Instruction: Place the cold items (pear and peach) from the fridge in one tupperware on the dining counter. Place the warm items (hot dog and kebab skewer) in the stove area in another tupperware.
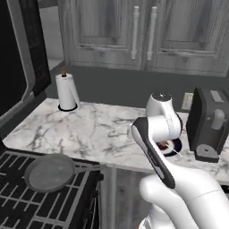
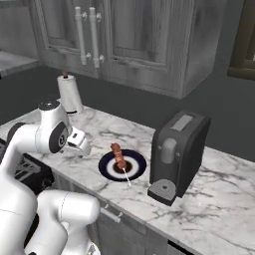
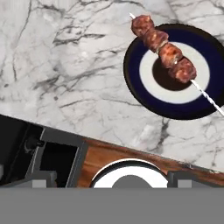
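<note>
Skewer: brown meat-chunk kebab skewer (image 3: 162, 48) on a thin pale stick, lying slantwise across the round dark-blue plate with white ring (image 3: 144, 94); the stick's tip overhangs the plate rim.
Plate: on the white-and-grey marble counter (image 2: 219, 199), near its front edge, just beside the dark boxy coffee machine (image 2: 177, 152).
Claw: white two-finger gripper (image 2: 82, 144) hovers above the counter left of the plate, apart from the skewer, jaws spread wide, nothing between them.
Open room: bare marble stretches from the plate toward the white paper towel roll (image 1: 67, 91) by the back wall.
Edges: counter front lip runs below the plate; further left sits the black stove grate (image 1: 13, 188) bearing a round grey pan (image 1: 49, 171).
</note>
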